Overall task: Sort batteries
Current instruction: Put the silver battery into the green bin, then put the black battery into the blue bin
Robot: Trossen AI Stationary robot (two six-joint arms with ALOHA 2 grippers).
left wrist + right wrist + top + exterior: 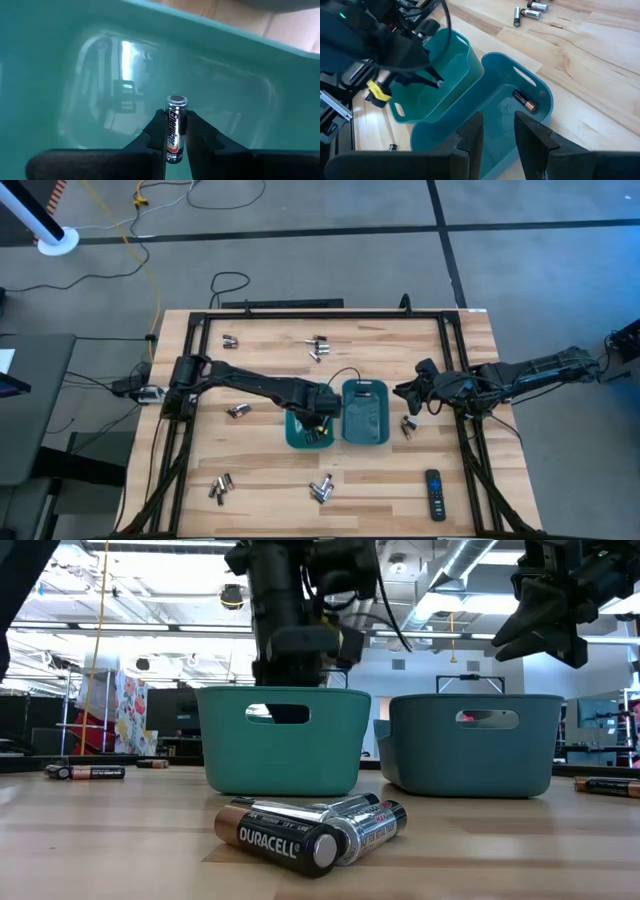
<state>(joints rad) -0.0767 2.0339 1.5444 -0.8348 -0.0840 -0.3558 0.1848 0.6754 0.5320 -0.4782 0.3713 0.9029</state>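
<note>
Silvery battery [176, 128] clamped upright in the left gripper [176, 135], down inside the left teal bin [308, 430]; right gripper [498, 131], fingers apart and empty, hovers at three o'clock over the right bin [366, 412].

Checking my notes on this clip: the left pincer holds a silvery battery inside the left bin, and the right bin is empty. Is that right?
Not quite. The left pincer does hold a silvery battery inside the left bin, but the right bin is not empty: the right wrist view shows a dark battery with a copper end lying in it. The right pincer hangs open above that bin.
</note>
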